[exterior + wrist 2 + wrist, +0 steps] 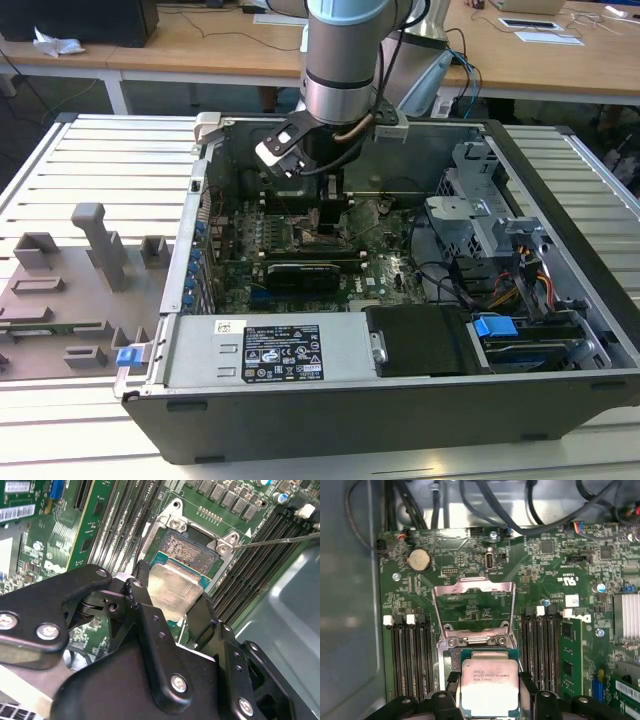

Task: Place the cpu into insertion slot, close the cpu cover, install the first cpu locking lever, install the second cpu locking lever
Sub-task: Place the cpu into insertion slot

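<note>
The fingers (141,592) pinch the cpu (175,587) by two opposite edges, so it sits between them. It lies partly over the slot (192,550), whose contacts show beyond it. The cover (473,584) stands swung open just past the slot. In the exterior view the gripper (327,215) reaches into the case (300,430) at frame centre.

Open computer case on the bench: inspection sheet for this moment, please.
Surface: slatted metal table carrying the open computer case.
Job's things: cpu gripped over the insertion slot, seating cannot be told; cpu cover raised open; a thin lever rod angled away from the slot.
Clutter: grey fixture blocks at the exterior view's left.
Grippers: hand shut on the cpu.
Cables: black cables along the case wall; coloured wires by the drive bay.
Surroundings: wooden desks behind.
</note>
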Robot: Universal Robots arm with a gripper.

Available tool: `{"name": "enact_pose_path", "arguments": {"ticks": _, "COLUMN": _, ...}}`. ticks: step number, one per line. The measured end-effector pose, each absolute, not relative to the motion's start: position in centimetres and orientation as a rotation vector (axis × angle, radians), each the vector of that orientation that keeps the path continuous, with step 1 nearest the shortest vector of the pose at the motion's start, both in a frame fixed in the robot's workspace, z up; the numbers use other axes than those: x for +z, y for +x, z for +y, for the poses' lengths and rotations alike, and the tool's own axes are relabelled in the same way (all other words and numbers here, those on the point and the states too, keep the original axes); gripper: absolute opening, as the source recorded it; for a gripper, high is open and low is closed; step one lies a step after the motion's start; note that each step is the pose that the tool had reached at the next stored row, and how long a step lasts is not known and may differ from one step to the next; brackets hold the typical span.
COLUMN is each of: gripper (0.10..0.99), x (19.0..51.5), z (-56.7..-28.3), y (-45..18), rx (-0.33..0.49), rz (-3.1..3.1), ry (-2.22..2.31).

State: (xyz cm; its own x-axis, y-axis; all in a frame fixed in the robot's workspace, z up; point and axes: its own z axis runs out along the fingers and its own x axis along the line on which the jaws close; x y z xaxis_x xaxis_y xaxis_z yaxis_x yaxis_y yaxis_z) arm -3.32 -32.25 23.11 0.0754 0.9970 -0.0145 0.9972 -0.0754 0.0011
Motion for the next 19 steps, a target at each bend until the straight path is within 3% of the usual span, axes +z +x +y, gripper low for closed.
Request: {"name": "enact_pose_path", "arguments": {"ticks": 19, "gripper": 0.545, "x": 22.0, "z": -32.2, "y": -3.7, "rx": -0.014, "rz": 2.228, "ry": 2.2}}
